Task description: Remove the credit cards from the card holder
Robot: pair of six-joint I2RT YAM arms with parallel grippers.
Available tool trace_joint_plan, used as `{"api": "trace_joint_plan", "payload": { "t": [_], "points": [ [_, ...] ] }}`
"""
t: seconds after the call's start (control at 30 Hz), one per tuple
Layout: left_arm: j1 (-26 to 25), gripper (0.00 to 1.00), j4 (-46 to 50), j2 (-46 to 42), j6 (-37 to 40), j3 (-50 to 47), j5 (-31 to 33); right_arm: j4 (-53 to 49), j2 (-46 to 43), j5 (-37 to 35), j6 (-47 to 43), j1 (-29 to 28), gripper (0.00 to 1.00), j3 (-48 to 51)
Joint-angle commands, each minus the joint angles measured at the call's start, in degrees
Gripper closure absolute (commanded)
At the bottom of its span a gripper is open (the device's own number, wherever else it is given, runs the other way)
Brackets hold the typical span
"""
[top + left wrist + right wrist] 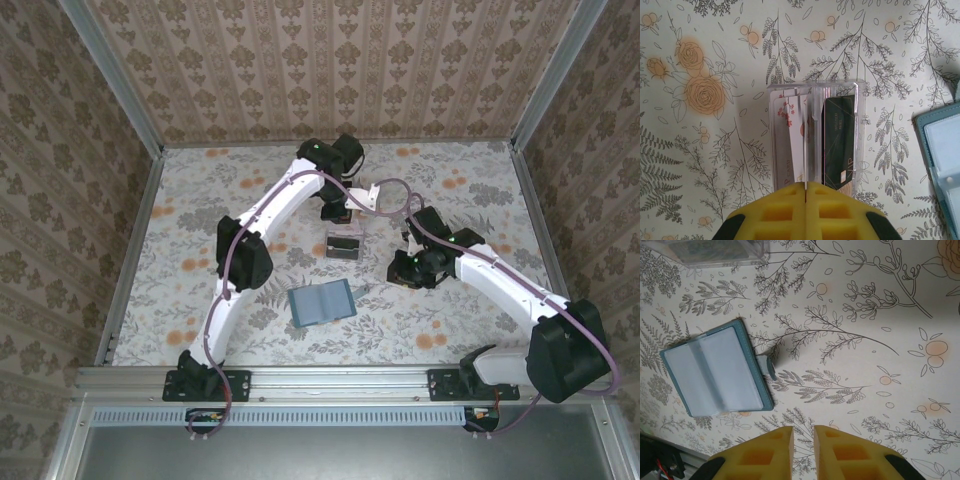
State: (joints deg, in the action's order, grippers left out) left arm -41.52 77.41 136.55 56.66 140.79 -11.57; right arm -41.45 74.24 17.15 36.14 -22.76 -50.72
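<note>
From above, the teal-blue folding card holder (pixel 322 303) lies open on the flowery tabletop (pixel 200 200), near the clear plastic box (pixel 343 244), on its side toward the arm bases. At the left wrist, the yellow left fingers (pixel 785 210) are pressed together, holding a thin card edge-on, over the box. Inside the box sit a pale flowered card (pixel 790 145) and a dark green card (pixel 839 140), side by side. At the right wrist, the yellow right fingers (pixel 840 445) stand a little apart, grasping nothing.
</note>
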Motion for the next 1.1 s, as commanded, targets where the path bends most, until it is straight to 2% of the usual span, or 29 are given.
{"api": "trace_joint_plan", "payload": {
  "t": [0.0,0.67,0.73,0.9,1.0,1.07],
  "points": [
    [0.29,1.00,-0.01,1.56,1.51,1.53,0.31,-1.40,-1.29,0.84,-0.73,0.47,0.81,1.28],
    [-1.06,1.00,-1.80,4.20,2.50,0.45,2.19,-1.00,-2.08,1.08,-0.33,0.95,0.81,2.64],
    [-1.11,0.94,-2.43,4.12,1.98,0.73,3.17,-1.06,-2.17,0.90,-0.32,0.97,0.81,2.64],
    [-1.03,0.61,-3.59,3.40,0.41,2.10,4.20,-0.65,-1.92,0.65,-0.22,0.97,0.79,2.38],
    [-1.04,0.56,-4.89,1.86,-1.36,1.87,2.95,0.23,-1.34,1.24,-0.06,0.97,0.78,2.32],
    [-1.16,0.56,-6.02,0.62,-4.07,1.57,2.36,1.14,-0.75,2.05,0.11,0.89,0.77,2.29]
  ]
}}
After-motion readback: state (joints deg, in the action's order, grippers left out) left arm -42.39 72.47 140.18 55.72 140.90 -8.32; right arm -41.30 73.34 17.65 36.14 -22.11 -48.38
